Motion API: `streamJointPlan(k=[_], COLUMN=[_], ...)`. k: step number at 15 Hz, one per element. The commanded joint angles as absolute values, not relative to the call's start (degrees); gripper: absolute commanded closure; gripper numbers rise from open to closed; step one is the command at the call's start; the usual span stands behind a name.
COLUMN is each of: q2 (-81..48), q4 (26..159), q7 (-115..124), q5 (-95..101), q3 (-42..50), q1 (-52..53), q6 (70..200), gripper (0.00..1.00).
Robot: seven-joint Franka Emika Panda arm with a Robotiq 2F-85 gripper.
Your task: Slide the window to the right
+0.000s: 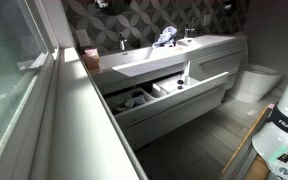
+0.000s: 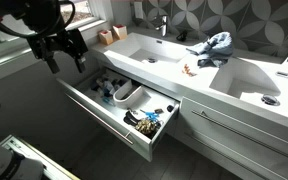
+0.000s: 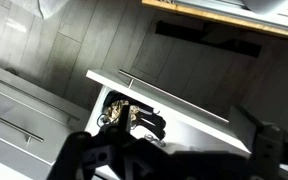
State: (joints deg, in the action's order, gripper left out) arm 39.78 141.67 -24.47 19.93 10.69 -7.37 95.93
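The window (image 1: 8,62) is a large frosted, pale greenish pane in a white frame at the left edge of an exterior view, above the long white ledge (image 1: 84,110). My black gripper (image 2: 66,58) hangs at the upper left in an exterior view, above the left end of the open vanity drawer (image 2: 104,115). It is open and empty, and touches nothing. In the wrist view its two fingers (image 3: 174,142) spread wide at the bottom, looking down on the open drawer (image 3: 184,100) and the floor. The window does not show in the wrist view.
The white vanity (image 1: 174,58) has two sinks, taps and a blue cloth (image 2: 214,45) on top. Its open drawer holds several small items (image 2: 144,120) and juts into the floor space. A toilet (image 1: 256,80) stands beyond it. The robot base (image 1: 284,130) is at the lower right.
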Motion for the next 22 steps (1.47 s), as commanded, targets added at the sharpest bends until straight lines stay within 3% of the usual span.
streamJointPlan(k=[1, 22], q2=[39.9, 40.8], q4=[141.5, 139.7], q7=[-23.9, -26.3], q5=[20.4, 18.9], q3=[11.5, 10.0], q1=[-6.2, -2.5], q6=[95.6, 95.2], gripper=[0.00, 0.00])
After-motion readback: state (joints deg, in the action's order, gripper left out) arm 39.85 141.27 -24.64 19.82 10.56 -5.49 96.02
